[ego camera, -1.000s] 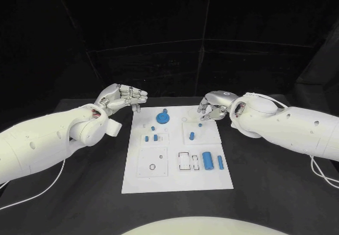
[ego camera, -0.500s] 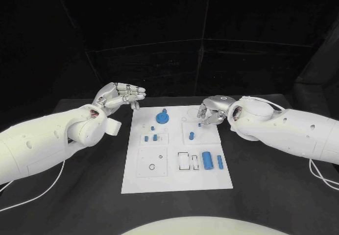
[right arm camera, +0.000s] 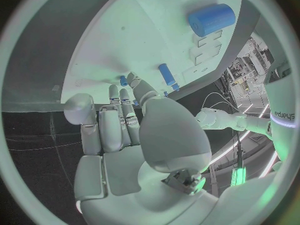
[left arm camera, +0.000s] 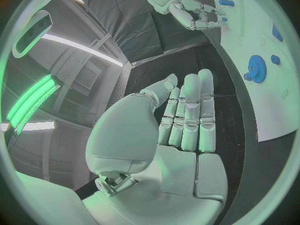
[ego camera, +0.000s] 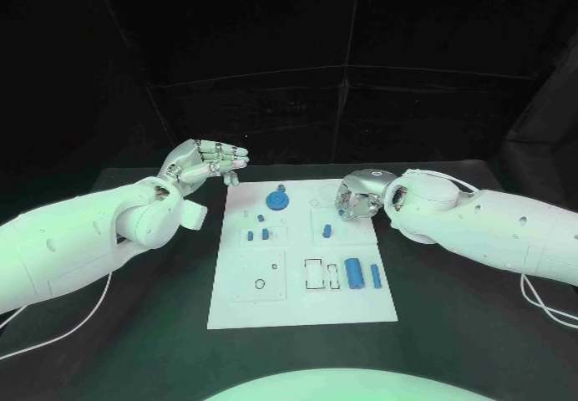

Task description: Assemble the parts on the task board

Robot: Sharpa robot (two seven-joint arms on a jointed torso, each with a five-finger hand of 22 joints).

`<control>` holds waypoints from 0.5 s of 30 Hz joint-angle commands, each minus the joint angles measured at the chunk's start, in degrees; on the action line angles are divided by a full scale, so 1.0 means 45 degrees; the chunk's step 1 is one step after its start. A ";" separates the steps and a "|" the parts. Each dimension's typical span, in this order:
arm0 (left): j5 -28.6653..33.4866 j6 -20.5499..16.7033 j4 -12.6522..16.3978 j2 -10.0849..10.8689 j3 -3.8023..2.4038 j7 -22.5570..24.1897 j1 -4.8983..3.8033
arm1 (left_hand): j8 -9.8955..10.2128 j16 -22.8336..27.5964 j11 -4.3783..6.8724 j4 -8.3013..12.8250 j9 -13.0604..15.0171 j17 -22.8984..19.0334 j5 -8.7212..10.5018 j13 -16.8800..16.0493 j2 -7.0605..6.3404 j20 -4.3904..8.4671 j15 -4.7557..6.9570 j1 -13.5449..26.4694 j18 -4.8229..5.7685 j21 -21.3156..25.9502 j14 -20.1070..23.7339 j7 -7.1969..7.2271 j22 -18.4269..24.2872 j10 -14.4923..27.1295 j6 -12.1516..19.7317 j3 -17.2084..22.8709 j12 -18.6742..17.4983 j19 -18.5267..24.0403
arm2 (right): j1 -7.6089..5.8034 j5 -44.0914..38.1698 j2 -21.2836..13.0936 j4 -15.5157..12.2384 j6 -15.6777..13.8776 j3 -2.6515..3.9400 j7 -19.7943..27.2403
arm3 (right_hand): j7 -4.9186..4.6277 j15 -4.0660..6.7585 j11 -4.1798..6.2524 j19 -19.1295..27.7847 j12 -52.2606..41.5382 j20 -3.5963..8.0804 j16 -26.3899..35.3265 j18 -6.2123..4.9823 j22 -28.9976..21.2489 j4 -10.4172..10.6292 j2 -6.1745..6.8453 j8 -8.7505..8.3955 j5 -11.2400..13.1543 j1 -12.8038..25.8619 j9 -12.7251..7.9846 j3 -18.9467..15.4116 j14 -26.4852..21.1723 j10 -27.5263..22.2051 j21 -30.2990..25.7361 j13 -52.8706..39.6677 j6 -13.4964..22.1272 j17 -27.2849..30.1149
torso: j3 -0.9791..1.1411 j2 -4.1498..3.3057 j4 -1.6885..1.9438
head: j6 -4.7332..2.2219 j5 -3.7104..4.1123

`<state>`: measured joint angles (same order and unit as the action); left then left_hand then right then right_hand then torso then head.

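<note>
Since the earlier frames, the right hand (ego camera: 357, 194) has been carried leftward and lower, still over the board's upper right corner; the left hand (ego camera: 207, 163) has stayed at the upper left of the board, and no part has been displaced.

Black table (ego camera: 144, 334): seen across the lower half of the head view.

Task board (ego camera: 301, 305): a white plate laid at the centre of the frame, long side running top to bottom.

Left hand: raised off the table, just left of the board's upper left corner. In the left wrist view its fingers (left arm camera: 190, 115) are seen straight and pressed side by side, the thumb bent in beside them; nothing is held.

Right hand: its fingers are curled downward over the board. In the right wrist view the fingers (right arm camera: 122, 117) are seen close together, the tips near a small blue peg (right arm camera: 123, 80); whether anything is pinched cannot be told.

Parts, by size:
- blue gear (ego camera: 278, 200), upper centre of the board;
- blue cylinder (ego camera: 354, 272), lower right of the board;
- slim blue bar (ego camera: 376, 276), just right of the cylinder;
- blue peg (ego camera: 327, 230), right of centre;
- two small blue pieces (ego camera: 256, 235), left of centre.
</note>
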<state>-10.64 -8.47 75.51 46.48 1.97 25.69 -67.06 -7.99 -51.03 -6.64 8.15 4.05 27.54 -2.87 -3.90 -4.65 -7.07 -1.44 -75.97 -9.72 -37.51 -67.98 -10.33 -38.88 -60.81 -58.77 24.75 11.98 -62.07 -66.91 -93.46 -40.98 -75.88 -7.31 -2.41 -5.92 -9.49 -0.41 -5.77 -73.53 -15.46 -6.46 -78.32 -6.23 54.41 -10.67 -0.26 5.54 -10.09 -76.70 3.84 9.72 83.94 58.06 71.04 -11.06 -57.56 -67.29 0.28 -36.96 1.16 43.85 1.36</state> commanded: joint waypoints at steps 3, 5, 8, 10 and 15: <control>0.0120 0.0024 -0.0007 -0.0038 -0.0009 0.0268 -0.0010 | -0.0023 0.0023 0.0028 0.0001 0.0006 -0.0025 0.0020 -0.0017 0.0098 -0.0003 0.0011 -0.0020 -0.0178 0.0057 0.0112 -0.0028 0.0023 -0.0101 -0.0086 -0.0054 0.0091 0.0100 | 0.0023 -0.0117 0.0108 0.0095 0.0279 0.0005 0.0000 | -0.0034 -0.0048 0.0035 -0.0056 0.0044 -0.0064 0.0000 -0.0136 0.0050 -0.0124 -0.0195 -0.0070 0.0368 -0.0163 0.0019 0.0423 0.0433 0.0281 0.0060 0.0242 -0.0165 -0.0037 | -0.0003 0.0001 -0.0012 | 0.0013 -0.0025; 0.0120 0.0023 -0.0007 -0.0042 -0.0009 0.0265 -0.0010 | -0.0023 0.0023 0.0028 0.0001 0.0006 -0.0025 0.0020 -0.0017 0.0098 -0.0003 0.0011 -0.0020 -0.0178 0.0057 0.0112 -0.0028 0.0023 -0.0101 -0.0086 -0.0054 0.0091 0.0100 | 0.0040 -0.0117 0.0141 0.0137 0.0351 0.0005 -0.0013 | -0.0034 -0.0040 0.0046 -0.0063 0.0031 -0.0057 -0.0004 -0.0133 0.0067 -0.0157 -0.0252 -0.0053 0.0422 -0.0152 0.0026 0.0582 0.0434 0.0383 0.0075 0.0333 -0.0257 -0.0035 | -0.0009 -0.0003 0.0001 | 0.0032 -0.0017; 0.0120 0.0023 -0.0007 -0.0044 -0.0009 0.0258 -0.0009 | -0.0023 0.0023 0.0028 0.0001 0.0006 -0.0025 0.0020 -0.0017 0.0098 -0.0003 0.0011 -0.0020 -0.0178 0.0057 0.0112 -0.0028 0.0023 -0.0101 -0.0086 -0.0054 0.0091 0.0100 | 0.0064 -0.0119 0.0175 0.0191 0.0465 0.0005 -0.0036 | -0.0012 -0.0022 0.0073 -0.0073 0.0019 -0.0044 -0.0003 -0.0130 0.0094 -0.0196 -0.0317 -0.0031 0.0448 -0.0126 0.0032 0.0795 0.0433 0.0521 0.0097 0.0449 -0.0382 -0.0022 | -0.0009 -0.0003 0.0007 | 0.0038 -0.0015; 0.0120 0.0025 -0.0008 -0.0045 -0.0009 0.0255 -0.0009 | -0.0024 0.0026 0.0026 -0.0001 0.0007 -0.0031 0.0020 -0.0016 0.0103 -0.0003 0.0010 -0.0018 -0.0177 0.0059 0.0112 -0.0031 0.0026 -0.0101 -0.0088 -0.0061 0.0094 0.0100 | 0.0078 -0.0107 0.0199 0.0232 0.0554 0.0005 -0.0045 | 0.0010 -0.0001 0.0096 -0.0079 0.0024 -0.0022 -0.0007 -0.0127 0.0112 -0.0244 -0.0337 -0.0029 0.0459 -0.0069 0.0028 0.1023 0.0434 0.0650 0.0115 0.0583 -0.0487 -0.0019 | -0.0010 -0.0003 0.0010 | 0.0055 -0.0015; 0.0120 0.0053 -0.0015 -0.0059 -0.0009 0.0253 -0.0009 | -0.0033 0.0032 0.0027 -0.0008 0.0010 -0.0046 0.0019 -0.0016 0.0129 -0.0003 0.0009 -0.0023 -0.0175 0.0066 0.0113 -0.0026 0.0031 -0.0103 -0.0103 -0.0067 0.0103 0.0100 | 0.0115 -0.0106 0.0274 0.0297 0.0723 0.0005 -0.0043 | 0.0054 0.0037 0.0144 -0.0086 0.0044 0.0011 -0.0009 -0.0123 0.0141 -0.0334 -0.0308 -0.0040 0.0481 0.0064 0.0023 0.1440 0.0433 0.0870 0.0144 0.0829 -0.0669 -0.0004 | -0.0010 0.0005 0.0012 | 0.0086 -0.0035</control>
<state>-10.50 -8.46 75.42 46.30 1.98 25.69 -67.04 -7.99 -51.03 -6.64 8.15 4.05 27.38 -2.87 -3.89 -4.66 -7.06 -1.44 -75.97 -9.70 -37.51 -67.98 -10.33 -38.84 -60.81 -58.77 24.75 12.21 -62.07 -66.57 -93.62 -39.84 -74.59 -6.04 -2.25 -5.98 -9.22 -0.41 -5.05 -73.53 -15.47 -6.45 -78.32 -6.24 55.00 -12.21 -1.84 5.55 -8.12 -76.72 3.91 15.91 83.94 61.67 71.39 -7.46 -60.17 -67.40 0.24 -36.96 1.19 44.19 1.25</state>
